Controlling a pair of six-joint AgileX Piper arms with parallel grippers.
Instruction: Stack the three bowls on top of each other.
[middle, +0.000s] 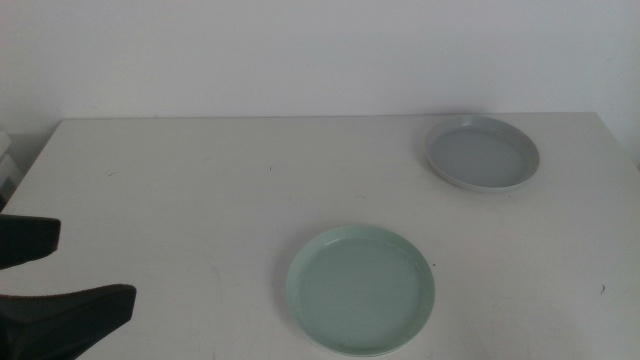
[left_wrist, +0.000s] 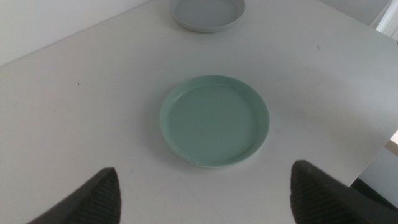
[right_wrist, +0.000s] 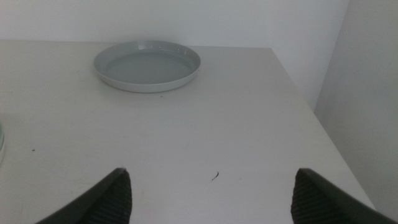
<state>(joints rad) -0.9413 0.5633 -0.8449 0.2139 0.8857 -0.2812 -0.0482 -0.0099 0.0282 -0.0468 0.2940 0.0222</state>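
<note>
A pale mint green bowl (middle: 361, 289) sits on the white table near its front edge, right of centre. A thin paler edge shows under its near rim (left_wrist: 186, 160). A light grey bowl (middle: 482, 153) rests at the far right of the table. My left gripper (middle: 62, 277) hovers open at the left edge of the middle view, well apart from the green bowl (left_wrist: 214, 119), with nothing between its jaws. My right gripper (right_wrist: 211, 199) is out of the middle view; it is open and empty, facing the grey bowl (right_wrist: 147, 65) from a distance.
The white table (middle: 200, 190) ends at a wall at the back. Its right edge (right_wrist: 298, 93) runs close to the grey bowl, and its front corner (left_wrist: 367, 155) lies well away from the green bowl.
</note>
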